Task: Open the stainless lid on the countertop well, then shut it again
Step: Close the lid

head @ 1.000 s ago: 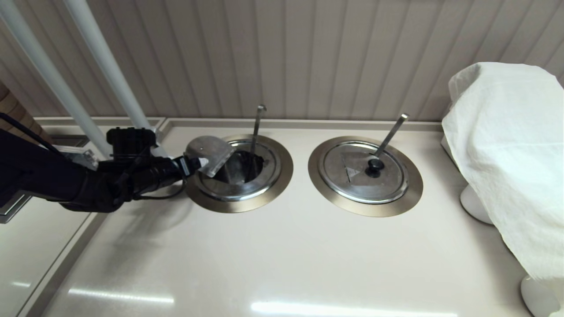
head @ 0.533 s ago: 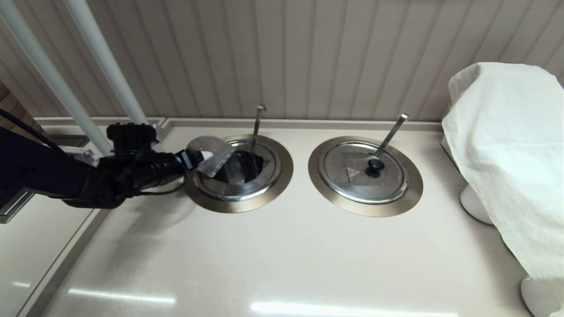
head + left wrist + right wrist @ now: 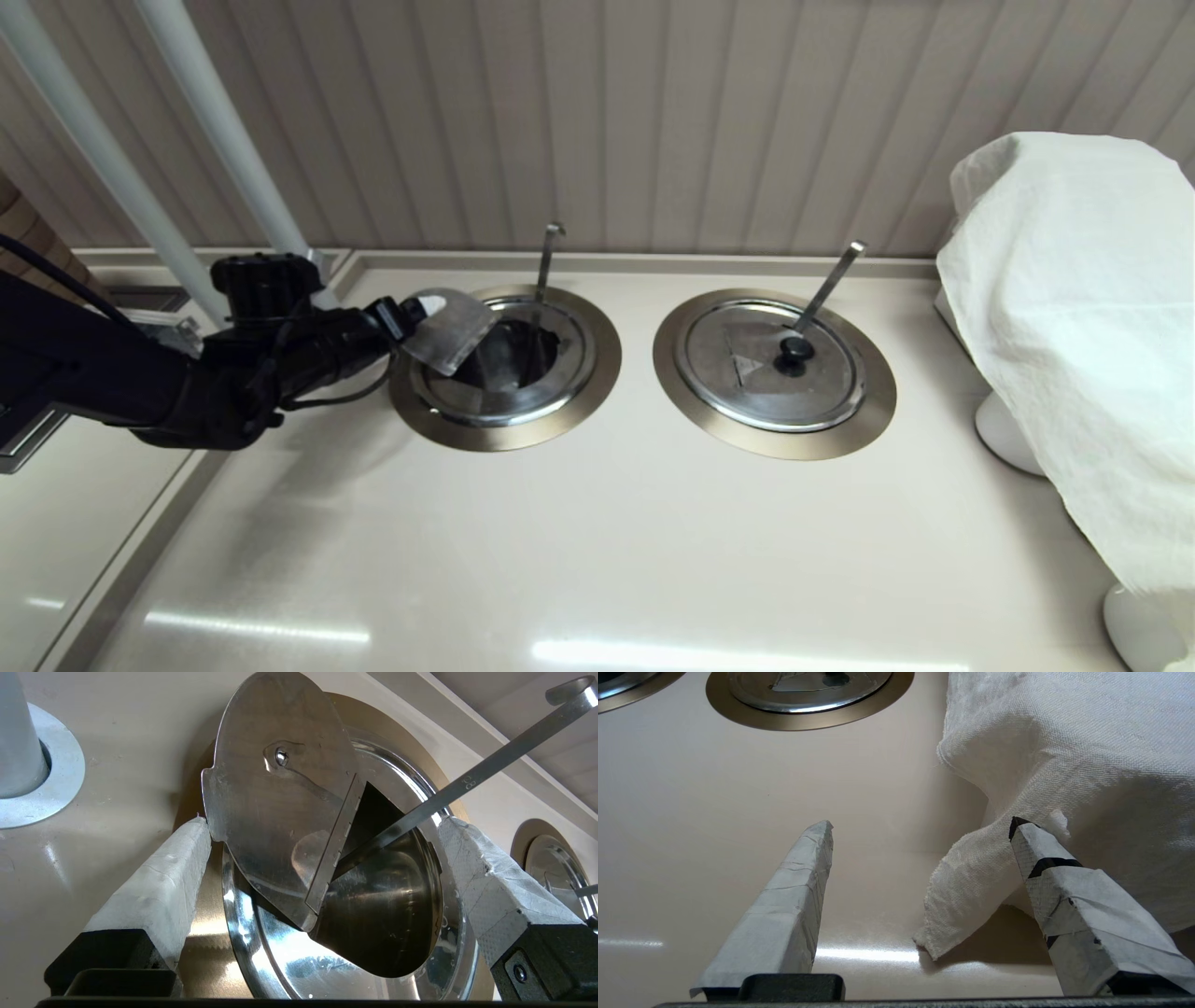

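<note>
From my station I see the left tool (image 3: 411,315) at the left rim of the countertop well (image 3: 505,431), its two padded fingers (image 3: 159,896) spread wide; nothing is clamped between them. One finger's tip sits right at the edge of the stainless lid (image 3: 280,826), though I cannot tell whether it actually touches. The lid's folding half is tipped up on its hinge, standing at a slant over the left part of the well, with its underside and a small centre fastener facing my left wrist camera. Beneath and to the right of the raised flap, the dark steel bowl of the well lies exposed. The thin hook-tipped ladle handle (image 3: 545,266) rises out of the open well and leans toward the panelled wall (image 3: 653,112) at the back. The well sits in the pale desk (image 3: 597,541), left of the twin well (image 3: 774,448), whose own lid (image 3: 770,364) lies flat and shut with its black knob (image 3: 795,349) up and a straight ladle handle (image 3: 829,280) poking out. The right tool (image 3: 920,826) hovers low over the desk by the white cloth (image 3: 1064,756) draped at the right side, fingers apart and holding nothing. Two white poles (image 3: 187,103) slant up behind the left arm.
</note>
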